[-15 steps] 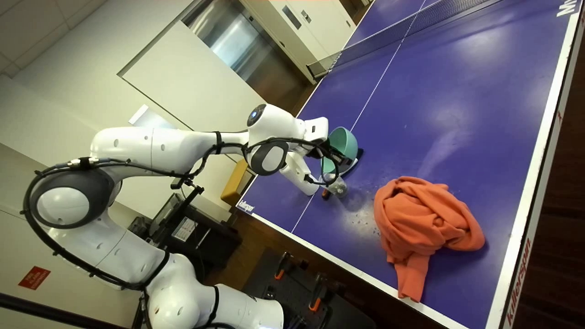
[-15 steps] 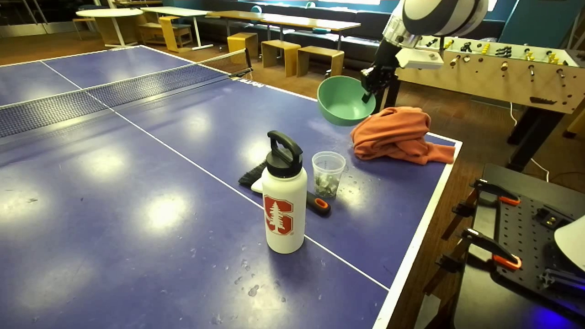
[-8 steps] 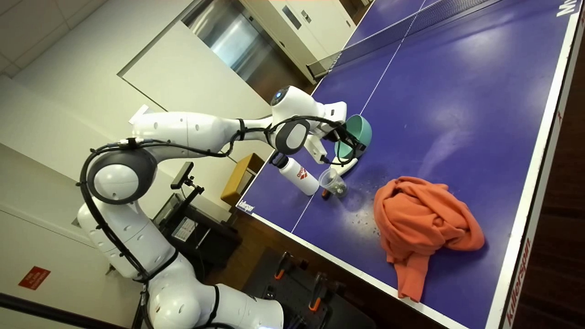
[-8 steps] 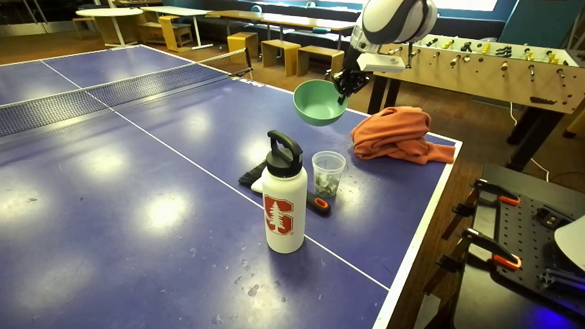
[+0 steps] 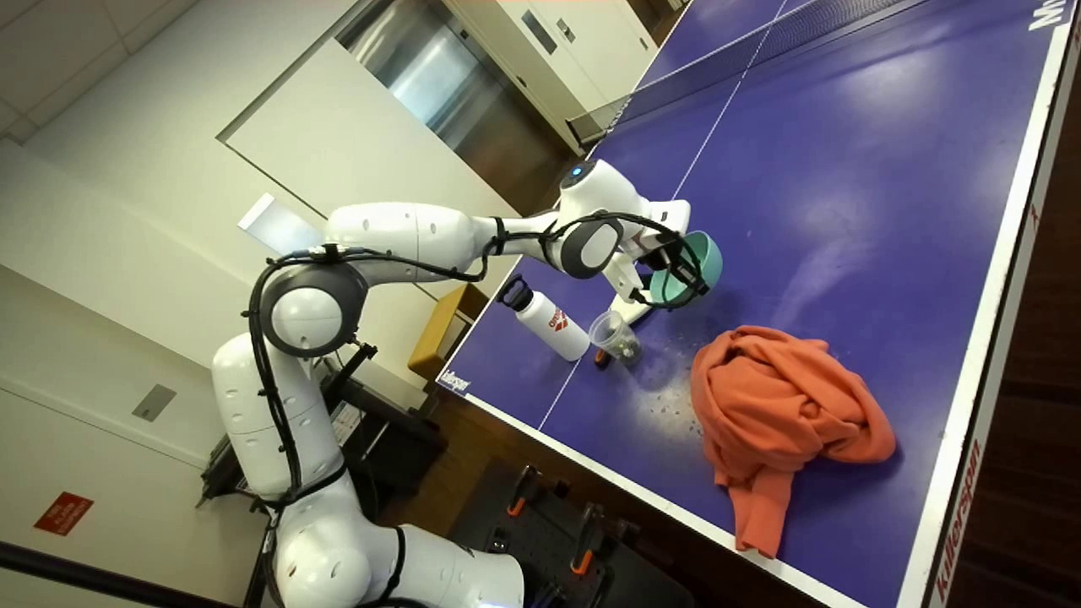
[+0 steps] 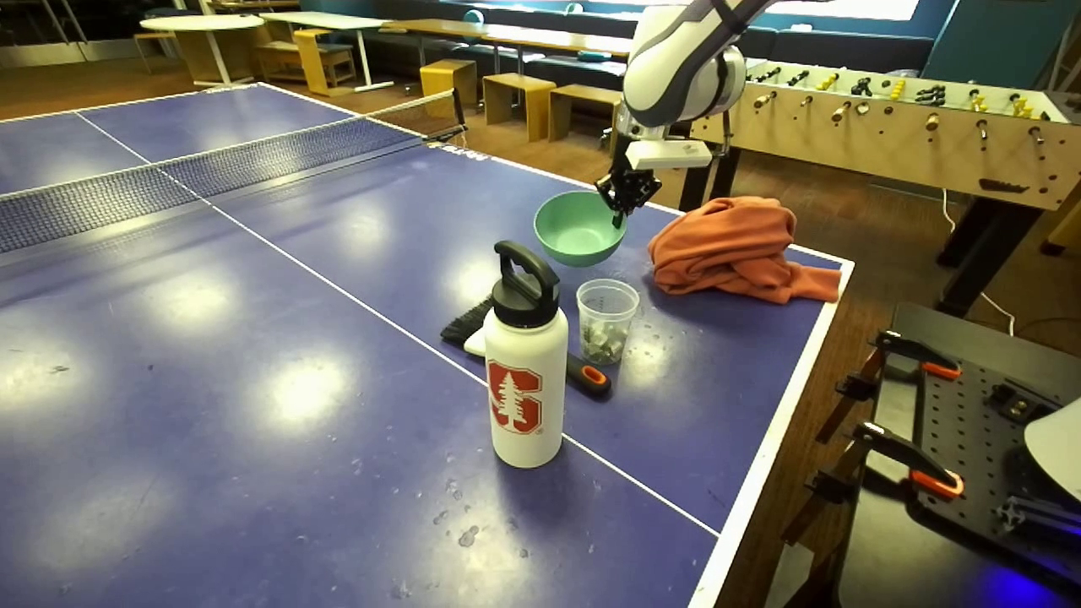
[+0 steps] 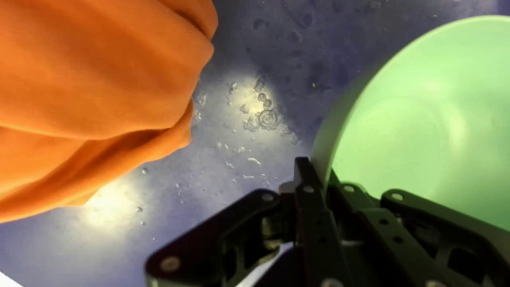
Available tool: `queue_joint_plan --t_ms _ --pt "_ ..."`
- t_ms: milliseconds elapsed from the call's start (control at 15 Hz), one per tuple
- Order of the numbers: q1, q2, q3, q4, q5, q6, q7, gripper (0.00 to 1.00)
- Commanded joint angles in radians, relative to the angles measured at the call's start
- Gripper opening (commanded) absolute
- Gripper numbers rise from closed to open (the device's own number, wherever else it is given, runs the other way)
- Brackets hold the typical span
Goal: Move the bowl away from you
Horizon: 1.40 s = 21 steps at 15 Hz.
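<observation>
bowl [image 6: 576, 232]: green | gripper [image 7: 322, 175]: black | cloth [image 6: 728, 253]: orange | table [image 6: 253, 473]: blue-violet, white lines [image 6: 312, 272] | bottle [image 6: 527, 359]: white, red emblem [image 6: 515, 399], black lid [image 6: 525, 301]

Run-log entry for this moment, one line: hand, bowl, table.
hand: shut on rim of green bowl | bowl touching table: cannot tell | release: not yet | on table: orange cloth, clear cup, white bottle, brush

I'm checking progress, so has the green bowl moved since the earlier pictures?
Yes. In an exterior view, the green bowl has moved left and down in the picture relative to the clear cup, which stays put.
</observation>
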<state>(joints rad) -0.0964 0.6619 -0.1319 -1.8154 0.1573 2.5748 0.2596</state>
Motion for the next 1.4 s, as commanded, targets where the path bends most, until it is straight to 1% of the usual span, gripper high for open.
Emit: queue_joint_plan --t_ms 0,267,333,400,467,600,667,867,933,1000,1067,1333 --pt "-0.022 0.113 -0.003 0.116 0.002 -0.081 0.012 0.01" --pt "-0.048 0.178 0.017 0.162 0.015 -0.085 -0.016 0.01" --pt "-0.057 0.168 0.028 0.159 0.022 -0.089 -0.034 0.30" --pt "-0.064 0.137 0.041 0.132 0.029 -0.079 -0.055 0.31" --pt "-0.068 0.099 0.048 0.089 0.030 -0.060 -0.076 0.36" --pt "-0.079 0.008 0.063 -0.009 0.029 -0.050 -0.133 0.52" --pt "-0.088 -0.046 0.071 -0.060 0.028 -0.068 -0.170 0.60" --pt "-0.132 -0.190 0.116 -0.195 0.028 -0.123 -0.347 0.82" --pt "-0.138 -0.240 0.120 -0.240 0.023 -0.144 -0.400 0.88" --pt "-0.142 -0.292 0.123 -0.286 0.017 -0.164 -0.454 0.97" --pt "-0.148 -0.344 0.127 -0.328 0.016 -0.191 -0.510 1.00" --pt "-0.140 -0.558 0.110 -0.497 0.005 -0.317 -0.728 1.00"
